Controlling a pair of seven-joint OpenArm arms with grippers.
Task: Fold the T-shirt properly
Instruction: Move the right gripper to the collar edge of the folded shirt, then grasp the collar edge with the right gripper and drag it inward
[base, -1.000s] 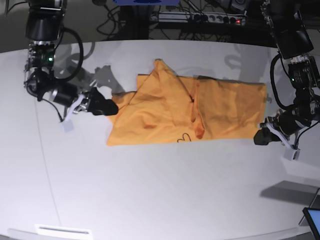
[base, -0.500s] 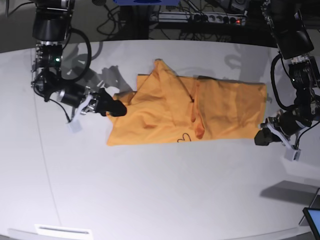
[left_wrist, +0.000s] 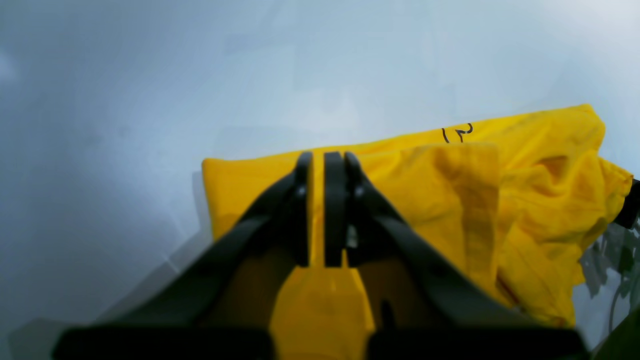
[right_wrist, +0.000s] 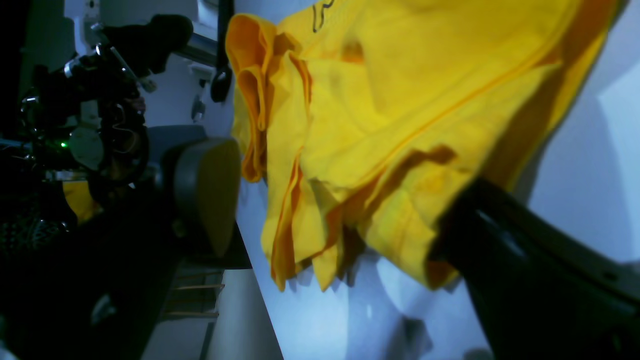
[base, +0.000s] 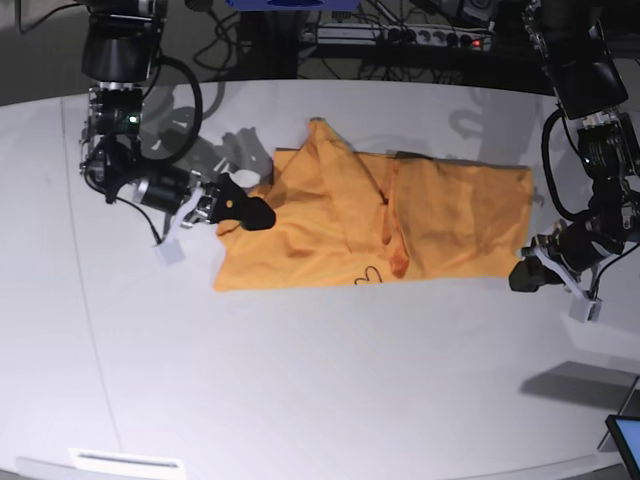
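Item: T-shirt (base: 380, 225), orange-yellow, lying partly folded at center of white table (base: 320, 380) in base view. Long axis runs left-right; a peaked fold sticks up at upper center. Small dark mark (base: 368, 276) near lower edge, mid-frame.

Right gripper (base: 245, 208): left side of base view, at shirt's left edge, over the cloth. Jaws spread wide. Right wrist view shows one dark finger (right_wrist: 525, 280) at lower right beside bunched shirt hem (right_wrist: 380, 150); other finger (right_wrist: 205, 190) at left-center, apart from cloth. Nothing pinched.

Left gripper (base: 522, 275): right side of base view, at shirt's lower right corner. Left wrist view: jaws (left_wrist: 324, 210) nearly together, thin gap, yellow cloth seen behind; whether it pinches cloth, can't tell.

Misc: cables and power strip (base: 420, 38) along top edge.
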